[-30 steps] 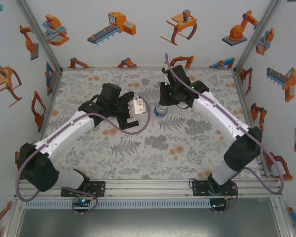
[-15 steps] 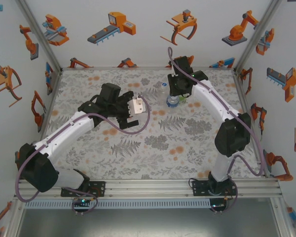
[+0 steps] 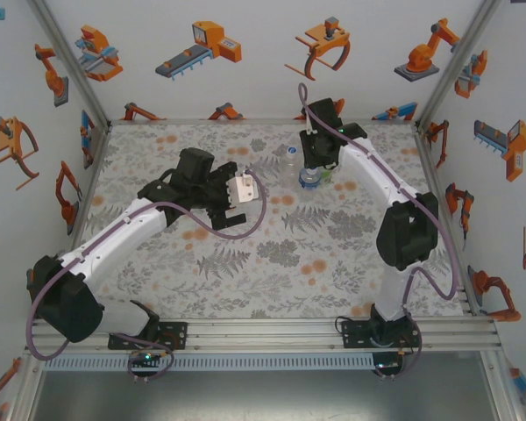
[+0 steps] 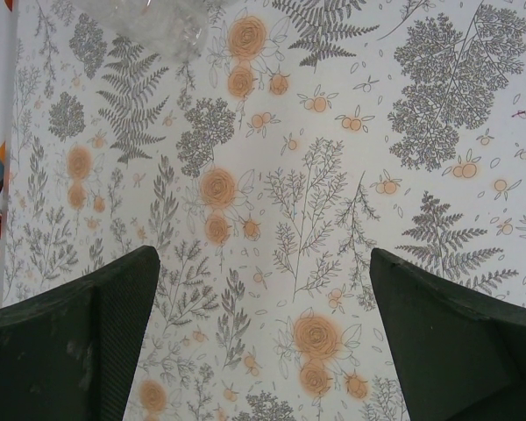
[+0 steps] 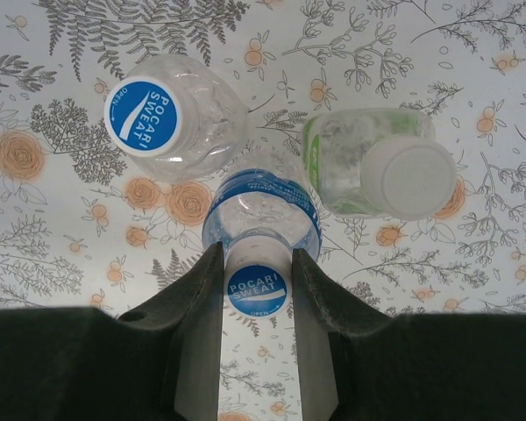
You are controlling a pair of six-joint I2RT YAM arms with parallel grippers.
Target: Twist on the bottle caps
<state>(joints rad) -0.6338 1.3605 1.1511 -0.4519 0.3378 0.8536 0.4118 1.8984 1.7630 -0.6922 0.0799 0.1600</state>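
Over at the far side of the bench, right of centre, the three bottles are found standing upright in a tight cluster. From the right wrist view, the blue-label bottle is seen in the middle, nearest the camera. The clear bottle is set just beside it on the left, and the green-tinted bottle just beside it on the right.

All three are capped. A blue printed cap is carried on the clear bottle, and a white cap on the green-tinted one. A second blue cap is seated on the neck of the blue-label bottle.

That second blue cap is held by the right tool, which is lowered straight over the bottle. Its jaws are drawn in narrowly against the cap's two sides, and no gap can be made out between fingers and cap.

The left tool is kept well apart from the cluster, out over the middle-left of the bench. Its jaws are spread wide, with only the flowered cloth seen between them, and nothing is gripped. A scrap of clear crinkled plastic is caught at the top edge of the left wrist view, too cropped to be named.
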